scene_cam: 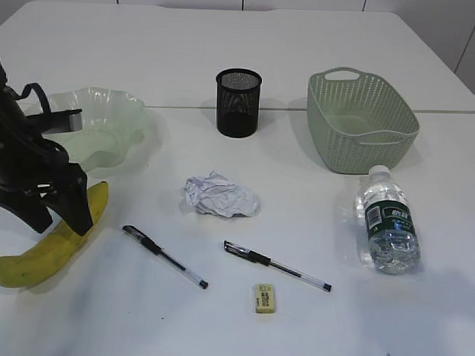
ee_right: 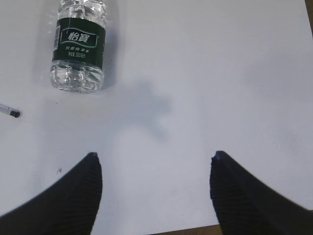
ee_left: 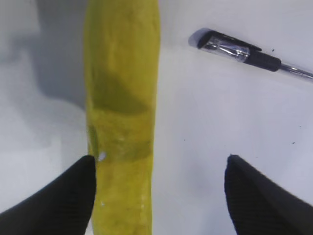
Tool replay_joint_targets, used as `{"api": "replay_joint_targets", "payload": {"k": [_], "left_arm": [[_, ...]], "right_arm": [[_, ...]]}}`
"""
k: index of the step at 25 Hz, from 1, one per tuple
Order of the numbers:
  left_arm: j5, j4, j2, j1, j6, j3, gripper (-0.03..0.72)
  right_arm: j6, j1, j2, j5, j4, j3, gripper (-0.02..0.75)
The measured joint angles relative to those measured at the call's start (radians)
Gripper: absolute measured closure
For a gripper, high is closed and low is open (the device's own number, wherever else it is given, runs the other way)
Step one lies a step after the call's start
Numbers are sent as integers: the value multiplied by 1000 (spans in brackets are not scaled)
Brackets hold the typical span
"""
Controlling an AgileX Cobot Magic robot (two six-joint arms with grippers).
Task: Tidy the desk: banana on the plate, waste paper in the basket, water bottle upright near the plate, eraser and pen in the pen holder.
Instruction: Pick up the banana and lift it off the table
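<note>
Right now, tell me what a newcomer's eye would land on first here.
The yellow banana at the front left, with the left gripper open over it, one finger beside the peel. Next, the crumpled paper mid-table and the bottle lying on its side at the right, below the green basket. Two pens and an eraser lie scattered along the front.

Water bottle (ee_right: 78, 46) label: "怡寶", "350".
</note>
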Motion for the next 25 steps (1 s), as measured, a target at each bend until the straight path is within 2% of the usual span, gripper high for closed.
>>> {"api": "replay_joint_targets", "payload": {"k": [11,25], "left_arm": [[-31,48,13,-17,2,0,110],[-44,52,41,-17,2,0,110]], "right_arm": [[0,0,0,0,0,0,224],[0,0,0,2,0,0,224]]}}
